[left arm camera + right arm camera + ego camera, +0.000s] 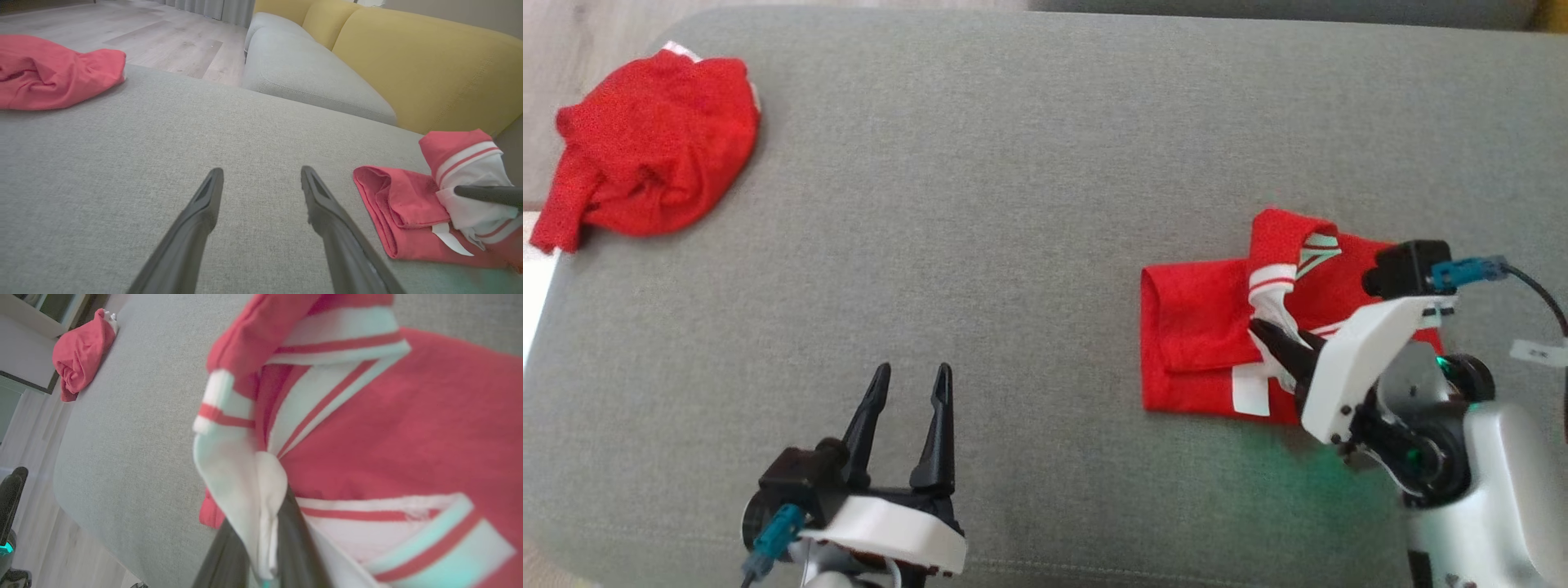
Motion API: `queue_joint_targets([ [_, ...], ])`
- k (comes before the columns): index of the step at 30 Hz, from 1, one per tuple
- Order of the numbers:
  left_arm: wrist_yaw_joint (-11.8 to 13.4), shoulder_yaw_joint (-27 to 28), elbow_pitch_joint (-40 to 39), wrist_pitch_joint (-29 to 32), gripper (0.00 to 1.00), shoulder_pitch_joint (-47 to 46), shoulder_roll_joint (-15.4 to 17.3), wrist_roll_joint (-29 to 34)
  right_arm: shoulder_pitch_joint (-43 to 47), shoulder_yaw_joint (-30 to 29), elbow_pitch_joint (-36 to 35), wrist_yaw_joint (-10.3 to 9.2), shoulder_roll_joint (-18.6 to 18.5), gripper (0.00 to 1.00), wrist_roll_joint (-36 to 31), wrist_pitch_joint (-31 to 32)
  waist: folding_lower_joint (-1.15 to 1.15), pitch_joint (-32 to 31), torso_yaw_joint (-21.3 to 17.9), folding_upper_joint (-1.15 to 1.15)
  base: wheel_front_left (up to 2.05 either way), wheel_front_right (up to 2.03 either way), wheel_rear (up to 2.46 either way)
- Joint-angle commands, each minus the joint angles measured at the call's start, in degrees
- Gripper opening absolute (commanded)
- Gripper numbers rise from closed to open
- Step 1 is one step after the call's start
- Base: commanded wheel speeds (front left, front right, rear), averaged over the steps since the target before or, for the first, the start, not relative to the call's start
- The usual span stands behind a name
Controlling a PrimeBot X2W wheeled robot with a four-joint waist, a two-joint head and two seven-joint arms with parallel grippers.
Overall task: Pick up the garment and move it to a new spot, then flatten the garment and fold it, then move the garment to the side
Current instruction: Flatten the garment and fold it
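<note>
Head cam overhead, wrist cams low, all share folded garment (1201,327)

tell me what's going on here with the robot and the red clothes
The robot's right gripper is shut on the white striped trim of a folded red garment, which lies on the right side of a grey cushion. The left gripper is open and holds nothing, poised over bare cushion. A second red garment lies crumpled at the cushion's far left corner.
</note>
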Motion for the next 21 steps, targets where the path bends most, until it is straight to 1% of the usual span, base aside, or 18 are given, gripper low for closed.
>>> queue_joint_targets([
  [1, 0.07, 1.4, -1.58, -0.71, 1.0, -1.78, -0.34, 0.29, -2.92, 1.54, -1.42, 0.42, 0.76, 0.0, -0.26, -1.32, 0.0, -0.21, 0.43, 0.0, 0.0, 0.0, 0.0],
  [6, 0.36, 1.04, -1.3, -0.71, 1.0, -0.85, -0.34, 0.18, -3.99, 2.72, 2.25, 0.42, 1.09, 0.0, 0.16, -4.32, 0.0, -0.78, 0.84, 0.0, 0.0, 0.0, 0.0],
  [11, 0.56, 0.58, -1.07, -0.71, 1.0, -0.5, -0.34, -0.01, -3.8, 4.71, 4.06, 0.42, 1.12, 0.0, 0.77, -5.98, 0.0, -1.24, 0.84, 0.0, 0.0, 0.0, 0.0],
  [12, 0.64, 0.52, -1.06, -0.71, 1.0, -0.49, -0.34, -0.06, -3.77, 5.22, 4.32, 0.42, 1.13, 0.06, 0.91, -6.38, 0.0, -1.32, 0.77, 0.0, 0.0, 0.0, 0.0],
  [14, 0.8, 0.49, -1.02, -0.71, 1.0, -0.44, -0.34, -0.16, -3.68, 6.39, 4.6, 0.42, 1.13, 0.7, 1.81, -7.15, 0.0, -1.53, 0.54, 0.0, 0.0, 0.0, 0.0],
  [15, 0.83, 0.5, -1.0, -0.71, 1.0, -0.39, -0.34, -0.22, -3.62, 7.04, 4.57, 0.42, 1.13, 1.0, 2.82, -7.62, 0.0, -1.64, 0.39, 0.0, 0.0, 0.0, 0.0],
  [21, 0.94, 0.65, -0.55, -0.71, 1.0, -0.07, -0.34, -0.3, -3.19, 9.58, 3.1, 0.42, 1.14, 1.0, 10.41, -11.75, 0.0, -2.68, -0.57, 0.0, 0.0, 0.0, 0.0],
])
